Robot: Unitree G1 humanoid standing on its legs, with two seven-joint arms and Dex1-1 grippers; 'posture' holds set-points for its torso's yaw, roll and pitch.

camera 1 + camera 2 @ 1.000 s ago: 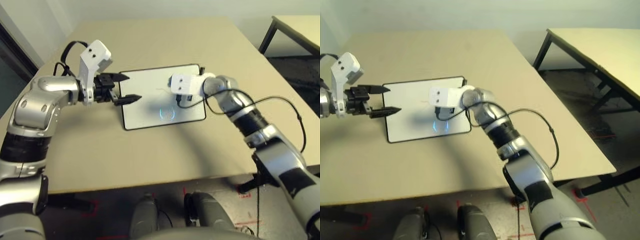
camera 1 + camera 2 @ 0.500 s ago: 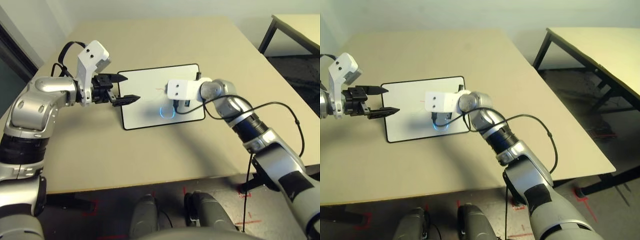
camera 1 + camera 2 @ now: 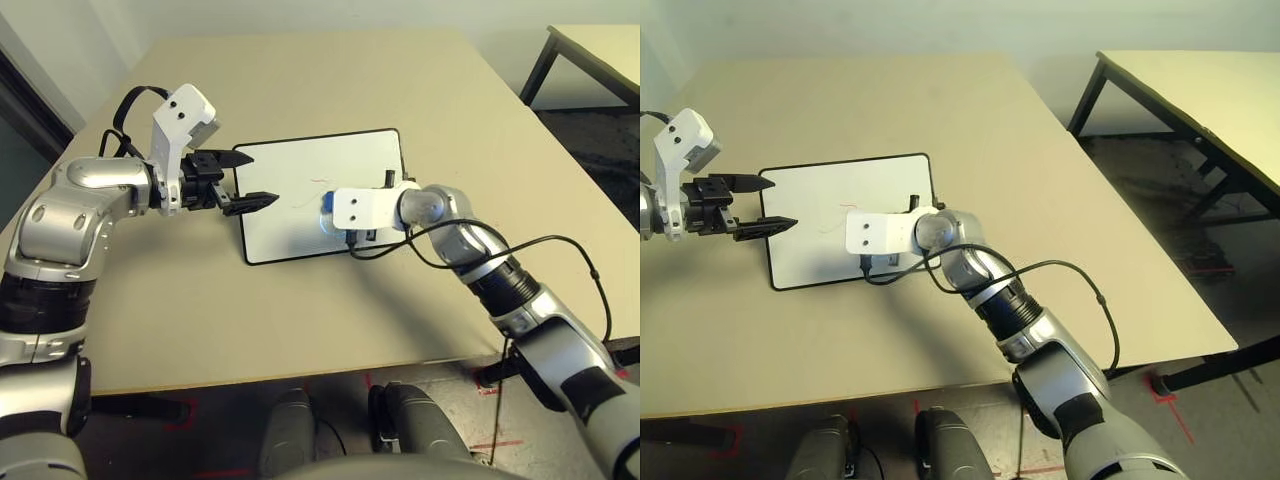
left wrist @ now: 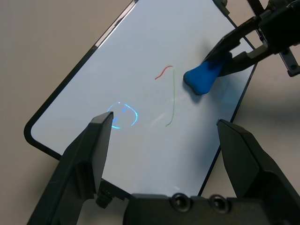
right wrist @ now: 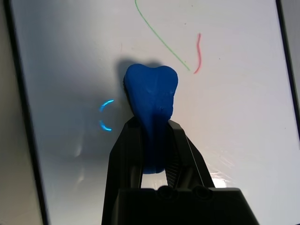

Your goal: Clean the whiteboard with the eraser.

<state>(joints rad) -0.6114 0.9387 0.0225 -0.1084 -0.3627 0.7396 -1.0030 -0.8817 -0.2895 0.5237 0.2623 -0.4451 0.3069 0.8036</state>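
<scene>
With the right gripper [image 5: 156, 126] pinching the blue eraser [image 5: 151, 93] over the whiteboard [image 3: 290, 240] and the left gripper [image 3: 262, 180] spread at its edge, a hard, off-centre wipe could slide the unclamped board or twist the eraser loose.

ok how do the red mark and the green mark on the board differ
The red mark is short; the green mark is clearly longer. The red mark looks thicker, the green mark finer. Both are thin strokes on the whiteboard.
</scene>
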